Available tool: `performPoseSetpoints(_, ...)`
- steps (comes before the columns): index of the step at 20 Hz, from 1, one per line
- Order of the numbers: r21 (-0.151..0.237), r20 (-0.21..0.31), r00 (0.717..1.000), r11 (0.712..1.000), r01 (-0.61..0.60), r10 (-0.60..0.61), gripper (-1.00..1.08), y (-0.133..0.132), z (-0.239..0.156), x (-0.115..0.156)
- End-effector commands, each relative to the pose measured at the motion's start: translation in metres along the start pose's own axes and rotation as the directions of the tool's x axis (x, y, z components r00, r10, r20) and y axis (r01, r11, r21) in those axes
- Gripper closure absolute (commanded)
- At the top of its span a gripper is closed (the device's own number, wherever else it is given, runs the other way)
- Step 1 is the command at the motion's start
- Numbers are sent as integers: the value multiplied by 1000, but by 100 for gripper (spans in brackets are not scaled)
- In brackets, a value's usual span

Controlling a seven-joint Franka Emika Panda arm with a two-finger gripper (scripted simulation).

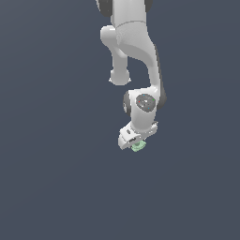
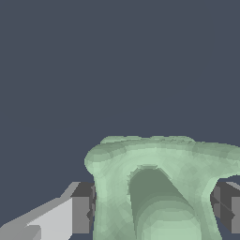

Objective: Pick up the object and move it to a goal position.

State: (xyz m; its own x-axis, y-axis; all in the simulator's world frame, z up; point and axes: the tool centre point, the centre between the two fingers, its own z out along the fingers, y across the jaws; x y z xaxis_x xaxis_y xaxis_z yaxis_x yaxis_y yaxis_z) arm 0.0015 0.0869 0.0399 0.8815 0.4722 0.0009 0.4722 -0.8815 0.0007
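The object (image 1: 138,146) is a small pale mint-green lumpy piece, showing just under the white gripper (image 1: 136,143) in the exterior view. In the wrist view the object (image 2: 159,187) fills the space between the two dark fingertip pads (image 2: 82,208), which press on both its sides. The gripper (image 2: 157,211) is shut on the object. Whether it rests on the surface or hangs above it cannot be told. The fingers are mostly hidden behind the hand in the exterior view.
The white arm (image 1: 136,51) reaches down from the top of the exterior view. A plain dark blue-grey surface (image 1: 56,178) lies all around. No goal marker shows.
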Motion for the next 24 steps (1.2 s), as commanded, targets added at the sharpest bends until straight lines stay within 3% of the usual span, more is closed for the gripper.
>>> performPoseSetpoints(1,1,1,1000,1000,1,-1,108,-1,1,0)
performPoseSetpoints(13,0,0,1000,1000,0,0,108,5,-20,4)
performPoseSetpoints(24,1,0,1000,1000,1,-1,108,24,-105,24)
